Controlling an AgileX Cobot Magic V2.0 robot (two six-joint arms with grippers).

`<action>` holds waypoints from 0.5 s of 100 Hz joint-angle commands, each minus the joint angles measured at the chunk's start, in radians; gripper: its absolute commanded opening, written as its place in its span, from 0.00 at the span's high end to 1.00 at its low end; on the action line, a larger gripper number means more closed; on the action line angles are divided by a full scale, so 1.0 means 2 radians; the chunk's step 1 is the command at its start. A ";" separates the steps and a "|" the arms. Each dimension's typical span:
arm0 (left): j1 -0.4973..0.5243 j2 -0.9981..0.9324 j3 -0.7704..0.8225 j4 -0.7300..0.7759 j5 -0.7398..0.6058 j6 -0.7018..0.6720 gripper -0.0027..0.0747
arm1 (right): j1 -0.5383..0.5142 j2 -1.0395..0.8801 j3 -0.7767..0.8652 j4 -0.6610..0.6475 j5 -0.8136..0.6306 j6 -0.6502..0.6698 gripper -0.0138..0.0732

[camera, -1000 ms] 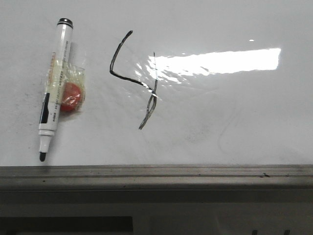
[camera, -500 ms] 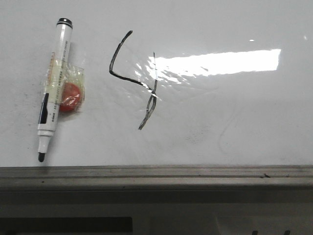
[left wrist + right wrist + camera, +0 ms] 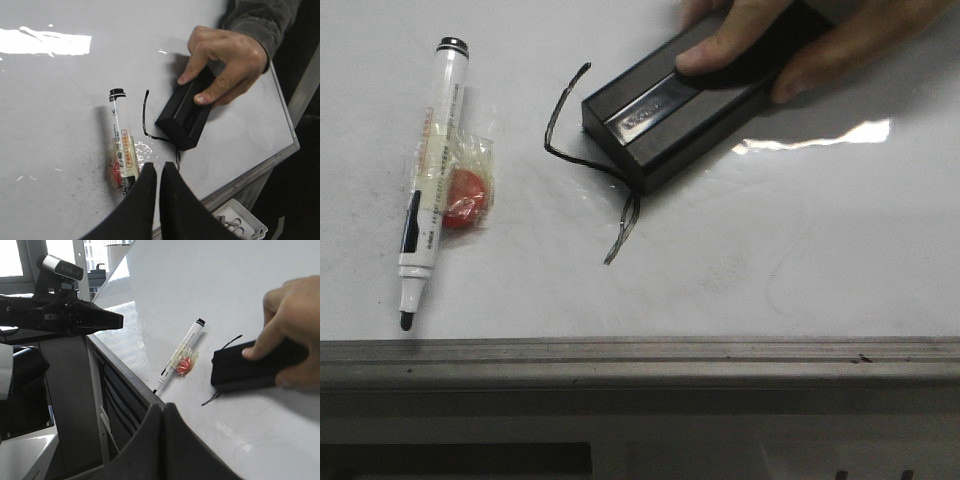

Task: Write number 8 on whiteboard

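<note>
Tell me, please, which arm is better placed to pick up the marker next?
Left. The marker lies on the whiteboard's left side, just beyond the left gripper; the person's hand and eraser occupy the right.

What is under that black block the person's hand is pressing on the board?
The eraser, gripped by a hand, lies on the whiteboard over the middle of the scrawl. Strokes stick out beside and below it; whatever ink remains underneath is hidden.

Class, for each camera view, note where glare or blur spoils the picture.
Front view: glare streak on the whiteboard beside the eraser.
Left wrist view: bright glare patch on the board, sharp otherwise.
Right wrist view: the hand is motion-blurred; bright windows behind.
</note>
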 commanded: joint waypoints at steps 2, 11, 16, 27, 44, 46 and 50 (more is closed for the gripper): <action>0.001 0.003 -0.009 -0.002 -0.040 -0.003 0.99 | 0.000 -0.001 -0.012 -0.004 -0.035 -0.004 0.92; 0.003 0.003 0.010 -0.001 -0.053 -0.003 0.99 | 0.000 -0.001 -0.012 -0.004 -0.035 -0.004 0.92; 0.015 0.003 0.023 0.006 -0.053 -0.003 0.99 | 0.000 -0.001 -0.012 -0.004 -0.035 -0.004 0.92; 0.073 0.002 0.062 0.047 -0.053 -0.003 0.99 | 0.000 -0.001 -0.012 -0.004 -0.035 -0.004 0.92; 0.184 -0.036 0.091 0.071 0.027 -0.003 0.99 | 0.000 -0.001 -0.012 -0.004 -0.035 -0.004 0.92; 0.199 -0.045 0.092 0.074 0.034 -0.003 0.99 | 0.000 -0.001 -0.012 -0.004 -0.035 -0.004 0.92; 0.233 -0.063 0.092 0.088 0.071 -0.003 0.99 | 0.000 -0.001 -0.012 -0.004 -0.035 -0.004 0.92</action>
